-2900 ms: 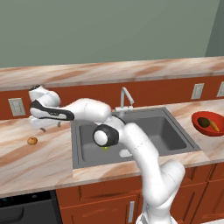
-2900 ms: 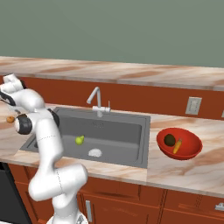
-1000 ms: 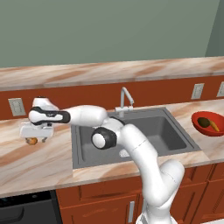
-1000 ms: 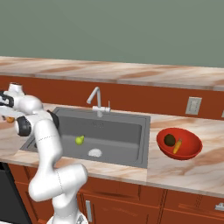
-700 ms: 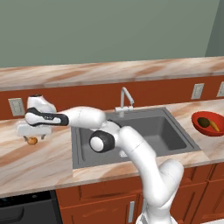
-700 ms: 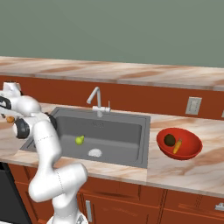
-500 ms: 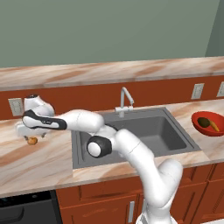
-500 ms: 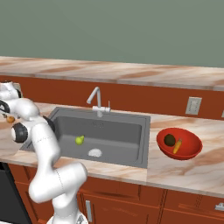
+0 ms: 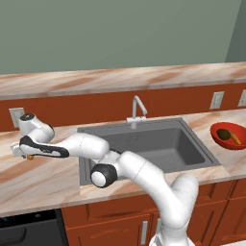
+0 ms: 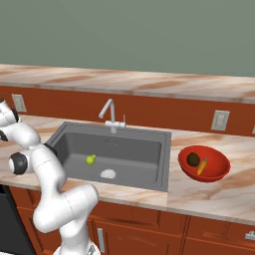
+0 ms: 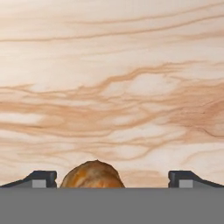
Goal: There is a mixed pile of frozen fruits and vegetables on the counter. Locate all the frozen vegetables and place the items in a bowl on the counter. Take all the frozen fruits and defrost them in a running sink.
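The small orange-brown ball [image 11: 92, 175] lies on the marbled counter [image 11: 113, 78] between my open gripper's [image 11: 112, 179] two fingertips, nearer the left one and touching neither. In the left base view my gripper [image 9: 20, 152] reaches down at the counter's far left, with the orange ball [image 9: 30, 157] just under it. The yellow-green ball [image 10: 90, 159] rests on the floor of the dark grey sink [image 10: 149, 149]. The red bowl [image 10: 216, 172] on the right holds the dark brown ball [image 10: 193, 159] and the carrot [image 10: 201, 166].
The silver faucet [image 9: 137, 108] stands behind the sink [image 9: 192, 144], with a pale drain [image 10: 108, 174] in the basin. Wall outlets [image 9: 15, 116] sit on the red backsplash. My arm stretches across the sink's left rim. The bowl [image 9: 222, 141] is far to the right.
My arm has swung further left and the hand has come down over the orange ball, which now sits between the fingers. The other items have not moved.
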